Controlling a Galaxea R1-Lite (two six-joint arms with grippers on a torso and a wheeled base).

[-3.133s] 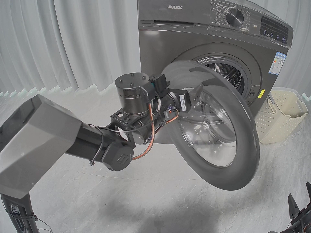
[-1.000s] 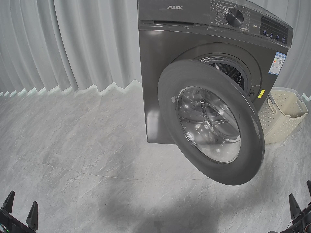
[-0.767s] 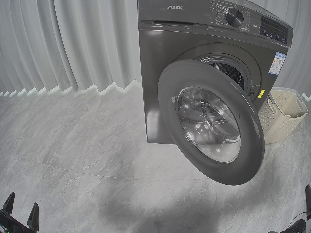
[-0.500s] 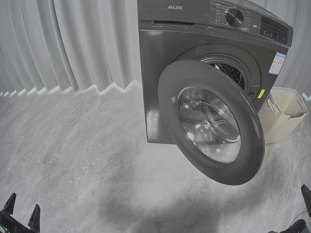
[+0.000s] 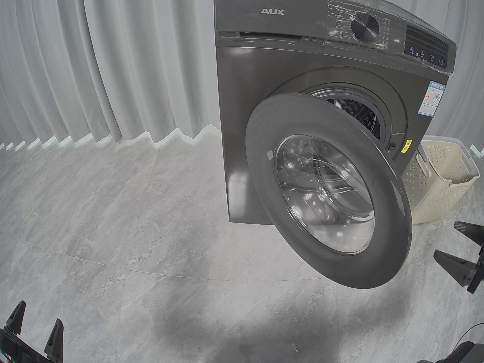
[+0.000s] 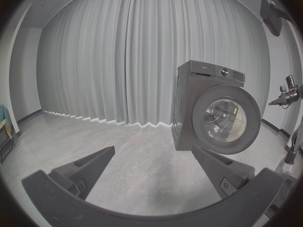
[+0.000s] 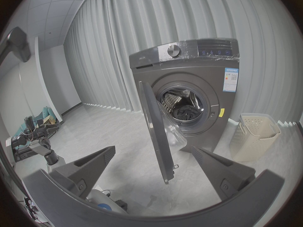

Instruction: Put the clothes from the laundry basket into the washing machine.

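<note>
Clothes are in neither gripper: the left gripper (image 5: pixel 36 322) sits low with both fingers spread and nothing between them, and the right gripper (image 5: pixel 446 240) is held higher, fingers likewise apart and empty. Bare floor (image 5: pixel 151 218) lies ahead of the left gripper, which is well apart from everything else. Ahead and to the left of the right gripper hangs the round door (image 5: pixel 327 192), swung wide open, presumably so the opening is free for loading. Just beyond the right gripper, a little to its right, stands the cream laundry basket (image 5: pixel 428 197), close against the side of the washing machine (image 5: pixel 282 56). It was likely parked there to keep the carry short, and it is nearest the right arm. Its visible inner wall is bare perforated plastic, and the bottom is hidden. Farther in, one dark bundle (image 7: pixel 186 112) lies in the drum. Pleated curtain (image 5: pixel 101 51) hangs behind all. Count: grippers 2, washing machine 1, door 1, laundry basket 1, clothes bundles seen 1.
</note>
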